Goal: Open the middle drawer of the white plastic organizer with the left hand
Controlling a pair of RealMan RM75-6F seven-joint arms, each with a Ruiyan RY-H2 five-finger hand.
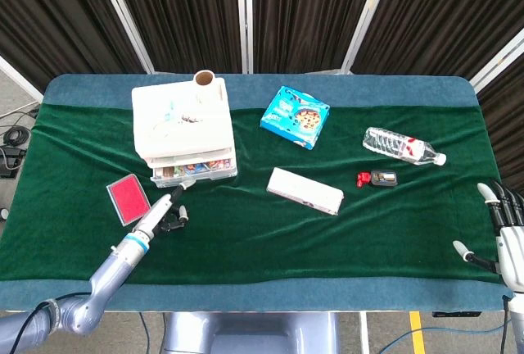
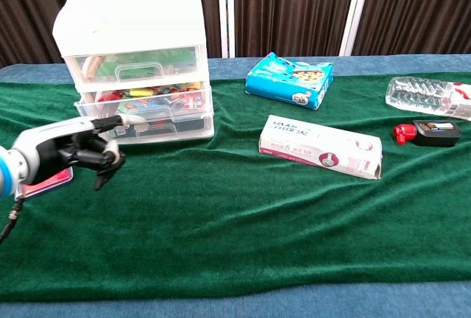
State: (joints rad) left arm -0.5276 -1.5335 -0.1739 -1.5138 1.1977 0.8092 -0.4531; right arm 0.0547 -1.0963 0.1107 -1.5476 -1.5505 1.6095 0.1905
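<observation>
The white plastic three-drawer organizer (image 2: 136,60) stands at the back left of the table (image 1: 262,231), which is covered in dark green velvet cloth. Its clear middle drawer (image 2: 143,102), full of small colourful items, sticks out past the drawers above and below it in the chest view, so it is pulled partly out. A brown cardboard tube (image 1: 205,79) stands just behind the organizer. The left hand (image 2: 73,150) hovers low in front of the organizer, just left of the bottom drawer; most fingers are curled in toward the palm with nothing in them, while one pale fingertip (image 2: 136,120) stretches toward the drawer fronts, and whether it touches them cannot be told. Beside that hand, to its left, lies a flat red card in a clear case (image 1: 128,199). Near the middle of the table, a long white rectangular box with pink print (image 2: 321,146) lies flat, and behind it rests a blue bag of cookies (image 2: 288,78). Further right, a clear plastic water bottle (image 1: 403,146) lies on its side, with a small black and red device (image 1: 377,178) just in front of it. The right hand (image 1: 501,235) hovers above the far right edge of the table, well apart from everything, fingers spread and holding nothing.
</observation>
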